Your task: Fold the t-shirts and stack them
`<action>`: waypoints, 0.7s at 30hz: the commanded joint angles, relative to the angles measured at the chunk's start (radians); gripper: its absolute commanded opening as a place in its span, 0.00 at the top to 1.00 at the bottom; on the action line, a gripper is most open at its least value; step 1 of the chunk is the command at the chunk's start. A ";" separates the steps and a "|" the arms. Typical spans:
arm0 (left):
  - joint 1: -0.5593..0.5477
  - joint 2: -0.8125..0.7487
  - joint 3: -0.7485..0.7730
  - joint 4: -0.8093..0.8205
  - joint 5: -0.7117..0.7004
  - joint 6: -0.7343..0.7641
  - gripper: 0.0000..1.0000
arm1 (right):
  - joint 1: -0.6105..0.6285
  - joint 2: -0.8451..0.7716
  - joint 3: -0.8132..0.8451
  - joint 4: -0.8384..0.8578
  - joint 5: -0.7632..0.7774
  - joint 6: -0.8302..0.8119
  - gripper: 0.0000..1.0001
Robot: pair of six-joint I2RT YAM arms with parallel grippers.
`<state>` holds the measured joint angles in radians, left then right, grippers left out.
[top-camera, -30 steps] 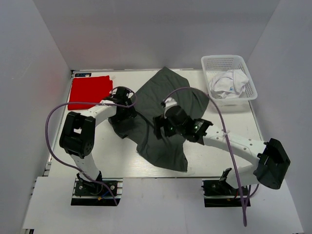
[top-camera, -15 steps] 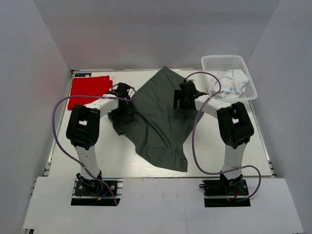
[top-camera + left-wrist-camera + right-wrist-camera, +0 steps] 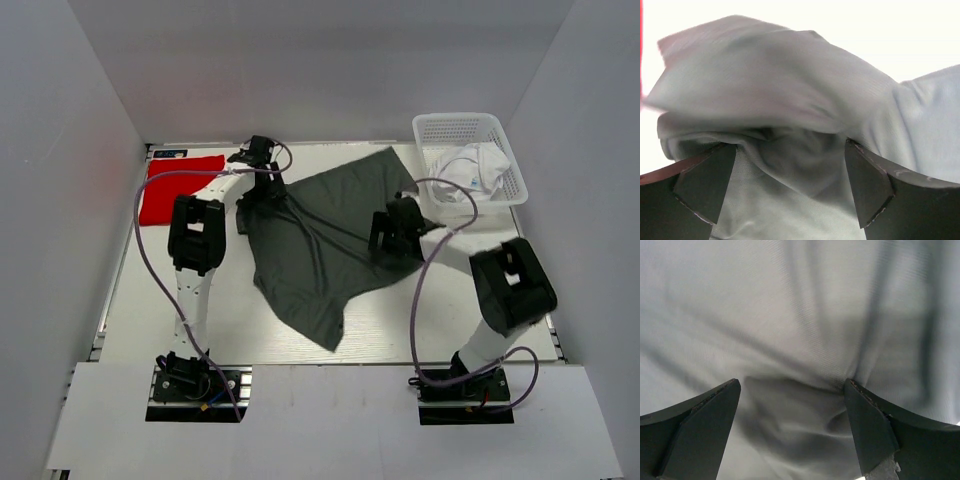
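Presently left gripper [image 3: 790, 146] at 10 o'clock of dark t-shirt [image 3: 312, 268], right gripper [image 3: 792, 385] at 3 o'clock; both jaws released wide (likely spreading it for folding).

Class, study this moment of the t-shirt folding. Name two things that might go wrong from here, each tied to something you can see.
1. The left gripper and the right gripper both stand open over bunched folds of the dark grey-green t-shirt. Closing here may pinch several layers, so the shirt would lift crumpled.
2. That shirt's far right corner lies close to the white basket. A pull might nudge the basket.
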<state>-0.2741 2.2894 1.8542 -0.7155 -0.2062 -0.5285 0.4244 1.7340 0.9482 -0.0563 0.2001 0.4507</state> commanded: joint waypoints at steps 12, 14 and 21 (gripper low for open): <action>-0.007 0.131 0.237 -0.009 0.176 0.147 0.00 | 0.430 -0.451 -0.243 -0.292 -0.098 0.175 0.10; -0.007 0.066 0.166 0.002 0.122 0.147 0.00 | 0.424 -0.477 -0.212 -0.292 -0.026 0.148 0.10; 0.012 -0.102 0.028 -0.065 -0.126 0.079 0.00 | 0.350 -0.426 -0.057 -0.355 0.330 0.137 0.10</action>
<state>-0.2764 2.2971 1.8973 -0.7361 -0.2043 -0.4137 0.8082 1.2873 0.8383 -0.3790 0.3367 0.5983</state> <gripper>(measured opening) 0.994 0.899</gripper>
